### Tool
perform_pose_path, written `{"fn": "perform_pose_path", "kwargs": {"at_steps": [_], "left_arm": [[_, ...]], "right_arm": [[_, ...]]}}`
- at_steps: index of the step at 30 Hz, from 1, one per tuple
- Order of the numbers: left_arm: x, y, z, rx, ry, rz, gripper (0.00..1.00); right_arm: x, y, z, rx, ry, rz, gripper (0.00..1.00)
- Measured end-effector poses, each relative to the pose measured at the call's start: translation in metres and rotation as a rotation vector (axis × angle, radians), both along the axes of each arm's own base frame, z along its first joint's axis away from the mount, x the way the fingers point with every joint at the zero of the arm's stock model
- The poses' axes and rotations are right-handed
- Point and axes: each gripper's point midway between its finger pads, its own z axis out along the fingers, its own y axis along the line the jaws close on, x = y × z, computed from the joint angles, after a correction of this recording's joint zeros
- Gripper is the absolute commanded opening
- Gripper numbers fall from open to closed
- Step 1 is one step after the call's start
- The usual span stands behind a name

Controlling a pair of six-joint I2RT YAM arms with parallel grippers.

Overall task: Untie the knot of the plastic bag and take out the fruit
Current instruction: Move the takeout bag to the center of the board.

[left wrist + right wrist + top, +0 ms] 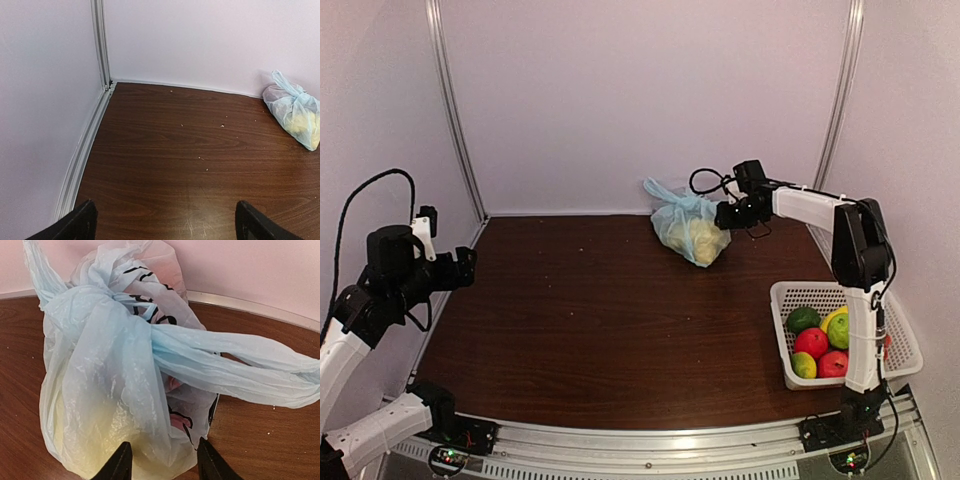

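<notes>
Half-open right end effector (162,465) straddles the plastic bag (110,365).

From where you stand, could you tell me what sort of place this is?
Likely a robot test booth: pale walls enclose a brown table, with left arm and right arm mounted at its edge.

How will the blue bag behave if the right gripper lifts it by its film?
Probably floppy: the plastic bag is thin, wrinkled film, so it should stretch and sag rather than lift as one. Likely bottom-heavy, since the yellowish fruit sits low. The knot looks tightly bunched, so tugging may tighten it.
</notes>
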Motion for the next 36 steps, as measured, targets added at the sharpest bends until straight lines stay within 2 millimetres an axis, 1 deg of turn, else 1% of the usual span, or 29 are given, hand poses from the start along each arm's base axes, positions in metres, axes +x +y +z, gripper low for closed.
{"fn": "perform_pose_path", "kwargs": {"at_steps": [1, 3, 10, 22, 24, 29, 33, 36], "left_arm": [[0.000, 0.000, 0.000, 0.000, 0.000, 0.000, 0.97], [0.000, 0.000, 0.000, 0.000, 0.000, 0.000, 0.97], [0.000, 0.000, -0.001, 0.001, 0.003, 0.000, 0.98], [0.001, 0.000, -0.002, 0.002, 0.008, -0.001, 0.97], [0.001, -0.001, -0.002, 0.002, 0.009, -0.002, 0.97], [0.002, -0.004, -0.004, -0.003, 0.018, -0.019, 0.97], [0.002, -0.009, -0.005, -0.013, 0.023, -0.046, 0.98], [0.002, -0.012, -0.005, -0.020, 0.024, -0.061, 0.97]], "right_arm": [[0.002, -0.001, 0.000, -0.002, -0.001, 0.002, 0.35], [0.005, -0.001, -0.001, -0.003, 0.003, 0.012, 0.32], [0.003, 0.004, -0.003, 0.002, 0.017, 0.060, 0.00], [-0.003, 0.017, -0.003, 0.060, 0.038, 0.121, 0.00], [-0.007, 0.020, -0.004, 0.072, 0.039, 0.129, 0.00], [-0.031, 0.021, -0.008, 0.090, 0.069, 0.140, 0.00], [-0.052, 0.028, -0.001, 0.109, 0.072, 0.156, 0.00], [-0.072, 0.036, 0.007, 0.117, 0.071, 0.176, 0.00]]}}
